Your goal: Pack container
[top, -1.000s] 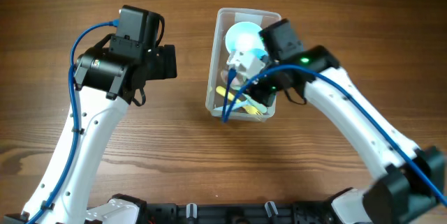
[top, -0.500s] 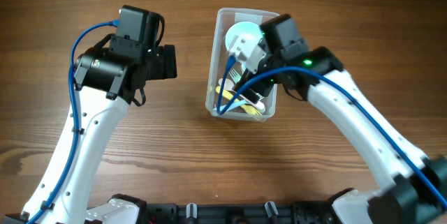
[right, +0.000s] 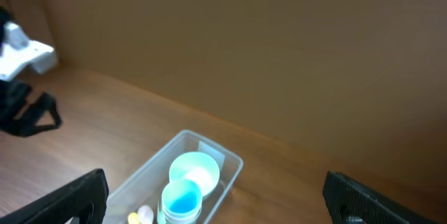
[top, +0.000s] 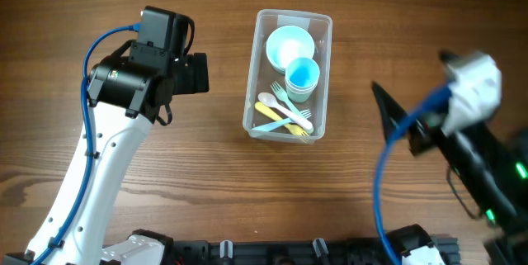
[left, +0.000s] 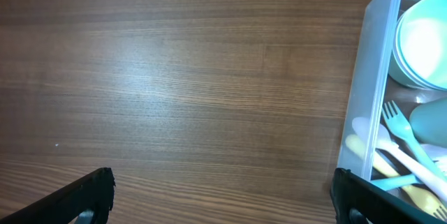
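Note:
The clear container (top: 255,75) stands at the table's middle, holding a pale mint bowl (top: 289,48), a blue cup (top: 302,77) and pastel forks and spoons (top: 285,115). My left gripper (top: 200,73) hovers open just left of it, with bare wood between its fingers (left: 91,195) and the container's wall (left: 370,98) by the right one. My right gripper (top: 393,115) is raised well to the right, open and empty. Its wrist view looks down on the container (right: 230,162), bowl (right: 195,169) and cup (right: 183,199) from afar, between its wide fingertips (right: 73,196).
Wood-grain table (top: 206,182) lies all round the container. The left arm (top: 99,174) runs from the front left edge and the right arm (top: 487,182) fills the right front corner. A brown wall (right: 244,42) rises behind the table.
My right gripper has opened, left the container and swung back to the right and upward. The blue cup now shows standing in the container. The left arm has not moved.

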